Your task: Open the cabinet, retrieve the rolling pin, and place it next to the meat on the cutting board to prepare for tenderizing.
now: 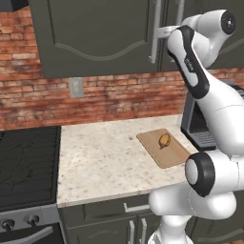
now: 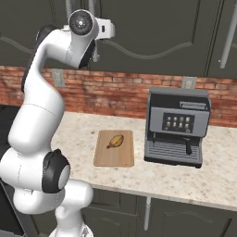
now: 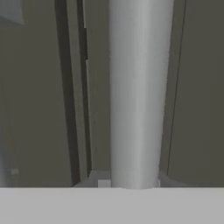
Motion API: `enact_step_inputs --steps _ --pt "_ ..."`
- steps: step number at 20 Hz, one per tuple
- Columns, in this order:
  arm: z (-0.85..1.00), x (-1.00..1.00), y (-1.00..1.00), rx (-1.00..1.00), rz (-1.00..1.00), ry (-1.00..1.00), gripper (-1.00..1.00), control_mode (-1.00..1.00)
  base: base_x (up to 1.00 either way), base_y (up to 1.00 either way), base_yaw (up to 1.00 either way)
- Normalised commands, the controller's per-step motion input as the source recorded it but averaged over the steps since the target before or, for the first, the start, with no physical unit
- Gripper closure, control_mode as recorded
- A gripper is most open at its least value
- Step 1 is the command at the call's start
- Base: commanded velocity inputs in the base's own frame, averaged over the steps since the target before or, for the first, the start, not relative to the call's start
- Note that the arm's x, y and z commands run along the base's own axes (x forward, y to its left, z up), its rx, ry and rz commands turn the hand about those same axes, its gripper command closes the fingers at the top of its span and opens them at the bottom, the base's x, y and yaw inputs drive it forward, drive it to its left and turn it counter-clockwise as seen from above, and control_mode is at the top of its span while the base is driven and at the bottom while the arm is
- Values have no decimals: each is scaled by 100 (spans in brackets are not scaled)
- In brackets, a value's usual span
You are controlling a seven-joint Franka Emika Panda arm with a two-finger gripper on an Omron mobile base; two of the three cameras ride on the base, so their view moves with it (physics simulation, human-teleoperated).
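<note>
So the gripper [image 1: 159, 32] is clamped on the cabinet [image 1: 95, 33] handle [image 1: 156, 28], upper right of the left view. Door looks closed. Meat [image 1: 164, 139] sits on the cutting board [image 1: 164, 155], center-right on the counter [image 1: 100, 162].

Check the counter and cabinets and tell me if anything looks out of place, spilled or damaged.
Nothing stands out. The meat lies on the cutting board, which sits flat on the counter beside the coffee machine. No spills or breakage show. The cabinet door looks closed, with the gripper shut on its handle.
</note>
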Motion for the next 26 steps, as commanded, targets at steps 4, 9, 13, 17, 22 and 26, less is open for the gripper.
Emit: enact_step_inputs --steps 4,9,13,17,22,26 --pt "0 -3 -1 0 8 0 100 -100 0 0 0" --pt "0 -29 -4 2 18 0 100 -100 0 0 0" --pt "0 -40 -18 5 19 0 100 -100 0 0 0" --pt "0 -63 -24 3 16 0 100 -100 0 0 0" --pt "0 -83 -32 0 11 -6 100 -100 0 0 0" --pt "0 -92 -34 0 9 -12 100 -100 0 0 0"
